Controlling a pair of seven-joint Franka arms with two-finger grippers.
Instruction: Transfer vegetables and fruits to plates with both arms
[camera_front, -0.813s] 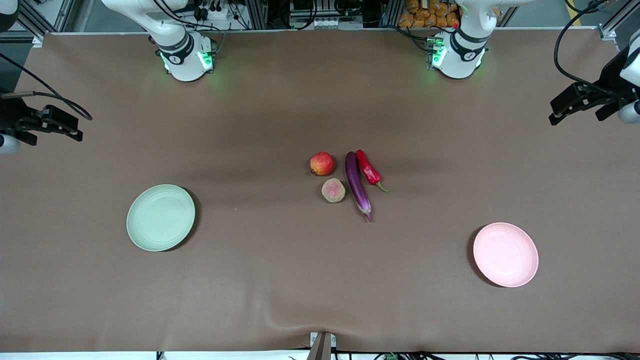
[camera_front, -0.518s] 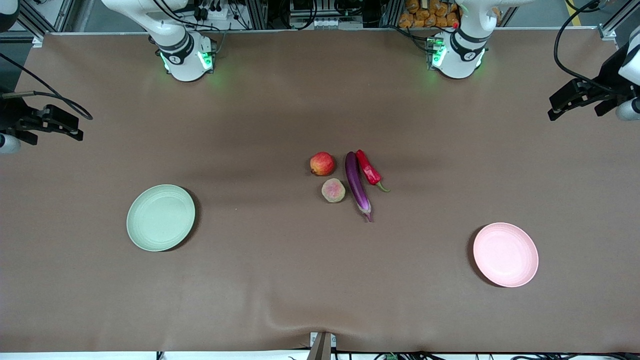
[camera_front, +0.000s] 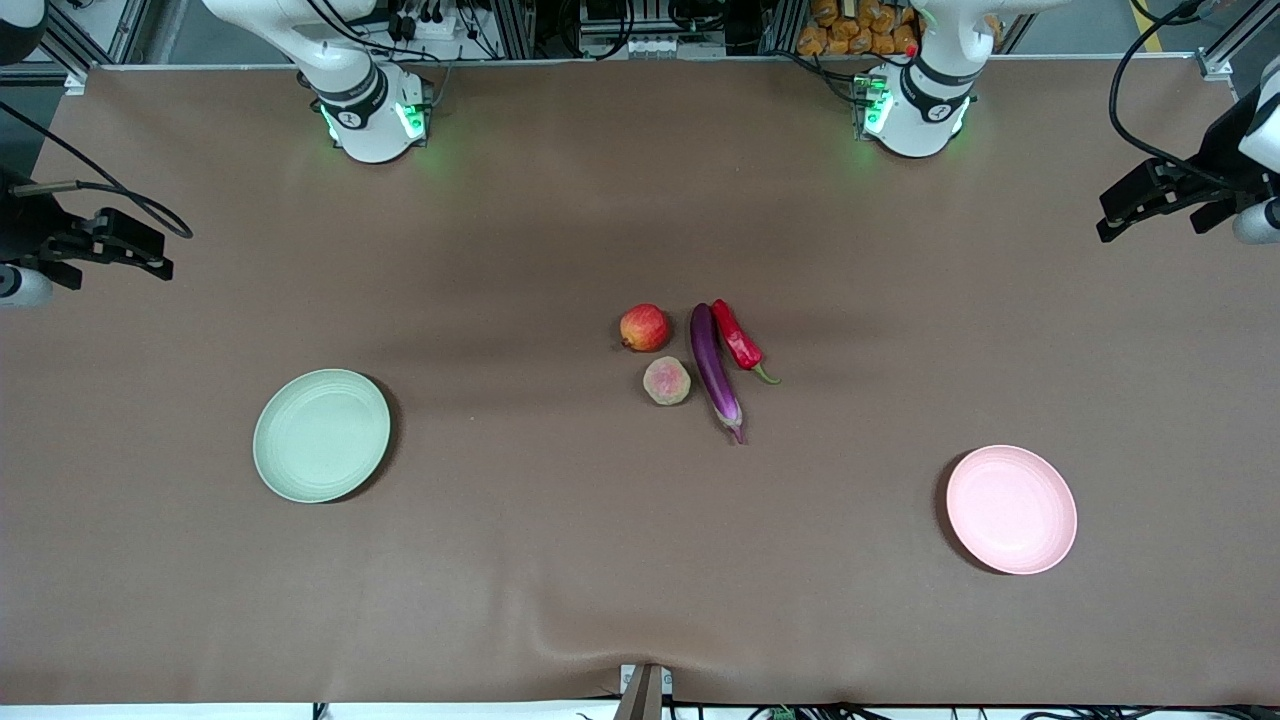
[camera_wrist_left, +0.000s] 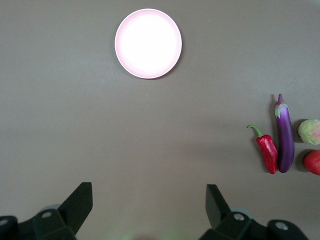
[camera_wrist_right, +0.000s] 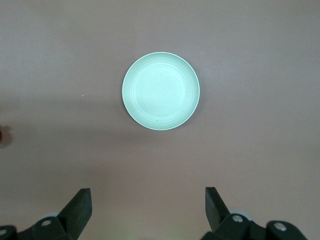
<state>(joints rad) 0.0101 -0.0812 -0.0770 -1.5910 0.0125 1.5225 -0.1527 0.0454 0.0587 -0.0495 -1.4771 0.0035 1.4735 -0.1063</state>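
A purple eggplant (camera_front: 715, 369), a red chili pepper (camera_front: 738, 340), a red-orange round fruit (camera_front: 644, 327) and a pale pink-and-green fruit (camera_front: 666, 380) lie together mid-table. The eggplant (camera_wrist_left: 285, 136), chili (camera_wrist_left: 268, 151) and both fruits also show in the left wrist view. An empty green plate (camera_front: 321, 434) lies toward the right arm's end, an empty pink plate (camera_front: 1011, 509) toward the left arm's end. My left gripper (camera_front: 1108, 226) (camera_wrist_left: 149, 200) is open, high over its table end. My right gripper (camera_front: 155, 262) (camera_wrist_right: 148, 202) is open, high over its end.
The brown table cover (camera_front: 560, 560) has a wrinkle at its near edge. The arm bases (camera_front: 372, 115) stand along the table's edge farthest from the front camera. Boxes and cables sit past that edge.
Both grippers have barely moved at the table's ends. Nothing on the table has moved.
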